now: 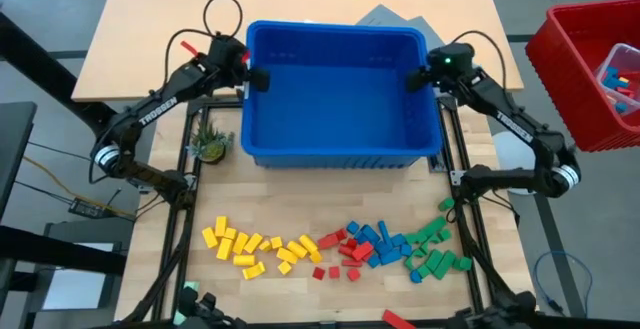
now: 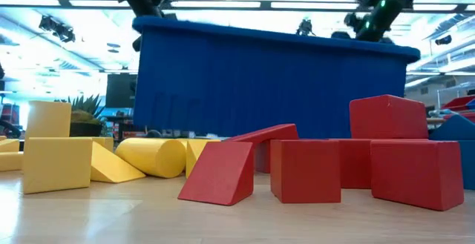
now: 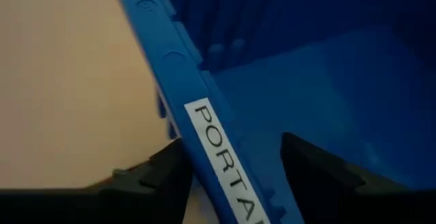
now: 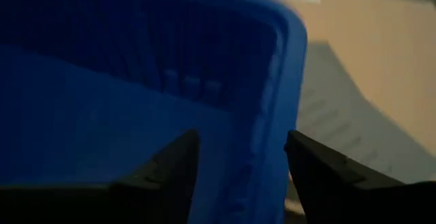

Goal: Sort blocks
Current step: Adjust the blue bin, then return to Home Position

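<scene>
A big blue bin [image 1: 340, 94] stands on the table's far half. My left gripper [image 1: 256, 75] is at its left rim and my right gripper [image 1: 418, 77] at its right rim. Both are open. In the left wrist view my left gripper [image 3: 231, 176] has one finger outside the labelled rim [image 3: 218, 149] and one inside. My right gripper [image 4: 242, 163] straddles the right rim [image 4: 276, 115] the same way. The blocks lie on the table's near half in colour groups: yellow [image 1: 255, 247], red [image 1: 345, 251], blue [image 1: 380, 244] and green [image 1: 435, 249].
A red crate [image 1: 590, 69] holding some pieces stands beyond the table's right edge. A small plant [image 1: 210, 144] sits left of the bin, and a grey panel [image 1: 395, 16] lies behind it. A loose red piece [image 1: 398, 319] lies at the near edge.
</scene>
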Robot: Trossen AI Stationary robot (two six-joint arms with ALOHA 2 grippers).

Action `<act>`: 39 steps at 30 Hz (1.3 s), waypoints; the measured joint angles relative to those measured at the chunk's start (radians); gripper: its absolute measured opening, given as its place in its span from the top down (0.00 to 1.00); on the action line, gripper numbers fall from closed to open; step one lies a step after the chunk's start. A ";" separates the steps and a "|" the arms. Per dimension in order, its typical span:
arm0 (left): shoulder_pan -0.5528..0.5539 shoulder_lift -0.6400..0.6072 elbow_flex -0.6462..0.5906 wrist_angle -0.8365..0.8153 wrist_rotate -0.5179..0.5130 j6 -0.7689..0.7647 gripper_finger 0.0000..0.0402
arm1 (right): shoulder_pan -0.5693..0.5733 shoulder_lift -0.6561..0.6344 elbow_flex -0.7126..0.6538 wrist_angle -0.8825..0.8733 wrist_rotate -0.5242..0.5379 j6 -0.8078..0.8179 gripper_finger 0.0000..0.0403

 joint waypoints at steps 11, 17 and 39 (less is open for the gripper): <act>-0.004 -0.011 0.084 -0.155 -0.029 0.149 0.42 | 0.002 -0.052 0.049 -0.054 -0.039 -0.034 0.49; -0.004 -0.017 0.111 -0.256 -0.062 0.243 0.42 | 0.001 -0.054 0.051 -0.074 -0.065 -0.036 0.49; -0.417 -0.332 0.060 0.069 0.373 0.196 0.75 | 0.299 -0.351 0.179 -0.051 -0.660 -0.016 0.73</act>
